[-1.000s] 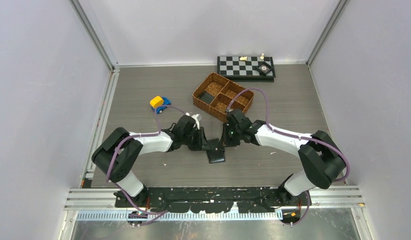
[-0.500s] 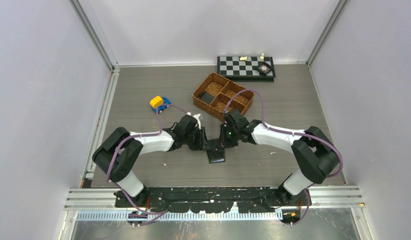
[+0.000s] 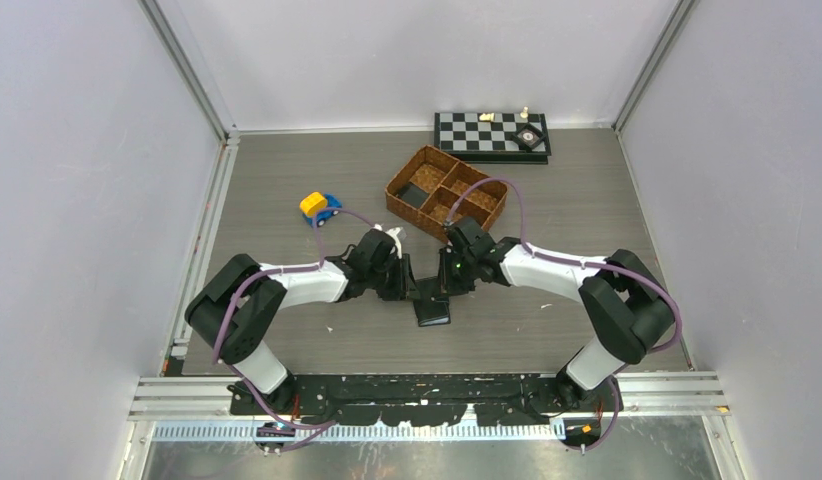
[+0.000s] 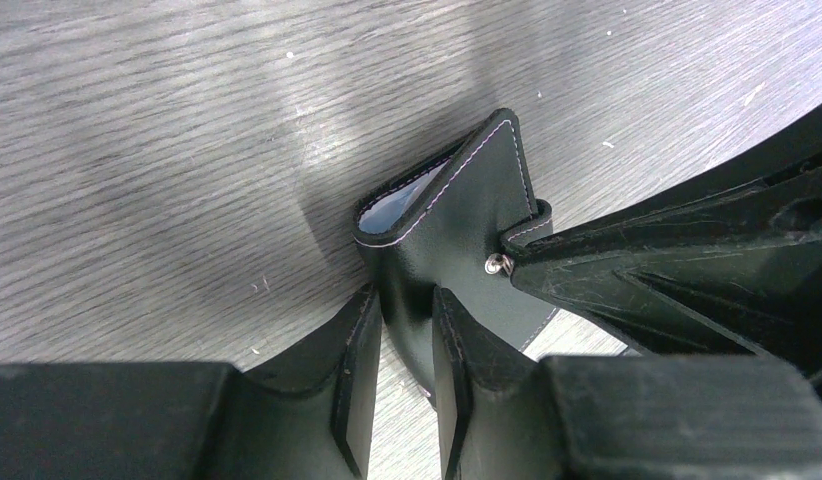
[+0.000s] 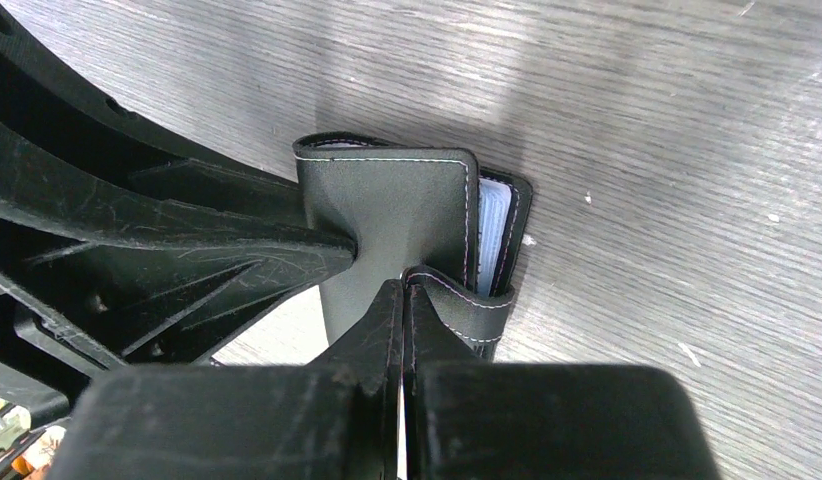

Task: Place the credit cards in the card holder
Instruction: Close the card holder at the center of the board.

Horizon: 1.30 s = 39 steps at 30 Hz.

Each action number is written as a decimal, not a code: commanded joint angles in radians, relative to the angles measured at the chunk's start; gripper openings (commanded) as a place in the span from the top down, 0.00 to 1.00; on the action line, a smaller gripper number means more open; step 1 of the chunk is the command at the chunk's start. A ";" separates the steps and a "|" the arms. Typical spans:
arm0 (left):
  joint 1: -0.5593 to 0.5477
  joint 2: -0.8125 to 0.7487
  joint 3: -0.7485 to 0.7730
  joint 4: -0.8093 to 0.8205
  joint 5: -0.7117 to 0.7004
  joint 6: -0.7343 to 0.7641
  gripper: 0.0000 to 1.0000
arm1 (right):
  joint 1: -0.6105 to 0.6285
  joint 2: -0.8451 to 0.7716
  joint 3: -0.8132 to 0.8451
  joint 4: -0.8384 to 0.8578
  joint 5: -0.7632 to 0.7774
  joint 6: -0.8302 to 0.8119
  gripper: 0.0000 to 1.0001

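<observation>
The card holder [image 3: 433, 303], a black leather bifold wallet, sits partly folded between both grippers at the table's middle. My left gripper [image 4: 407, 350] is shut on the wallet's folded lower part [image 4: 457, 230], with leather filling the gap between its fingers. My right gripper [image 5: 404, 300] is shut tight on the snap tab [image 5: 462, 300]; the metal stud [image 4: 498, 264] shows at its tips. Pale bluish sleeve edges [image 5: 494, 225] peek from the wallet's open side. I cannot make out any loose credit cards.
A brown wicker divided basket [image 3: 447, 192] stands just behind the grippers. A chessboard [image 3: 492, 133] with a few pieces lies at the back wall. A yellow and blue toy car [image 3: 319, 206] sits to the back left.
The right arm has drawn in slightly to the left, its elbow moving inward. Both grippers keep their hold on the wallet, which has barely shifted.
</observation>
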 commanded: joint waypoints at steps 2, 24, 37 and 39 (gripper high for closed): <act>-0.005 0.041 -0.005 -0.074 -0.060 0.046 0.74 | 0.006 0.036 0.036 0.002 -0.012 -0.021 1.00; -0.014 0.040 -0.004 -0.055 -0.044 0.038 0.79 | 0.069 0.107 0.114 -0.069 0.059 -0.026 0.99; -0.021 0.040 -0.003 -0.055 -0.046 0.037 0.86 | 0.131 0.135 0.154 -0.112 0.147 0.006 0.99; -0.023 0.040 -0.004 -0.055 -0.046 0.037 0.86 | 0.142 0.141 0.162 -0.112 0.157 0.012 0.99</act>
